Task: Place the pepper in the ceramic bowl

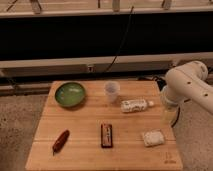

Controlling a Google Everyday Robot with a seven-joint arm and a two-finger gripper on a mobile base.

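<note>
The red pepper (60, 140) lies on the wooden table (80, 120) near its front left, tilted with its tapered end toward the front. The green ceramic bowl (70, 94) stands at the table's back left, empty as far as I can see. The white arm (187, 85) shows at the right edge, beside the table's back right corner. The gripper itself is in view, but its fingers are hard to make out.
A clear plastic cup (111, 90) stands at the back middle. A white bottle (135, 105) lies on its side to the cup's right. A dark bar with a red-brown centre (106, 135) lies at front middle. A pale square sponge (152, 137) lies at front right.
</note>
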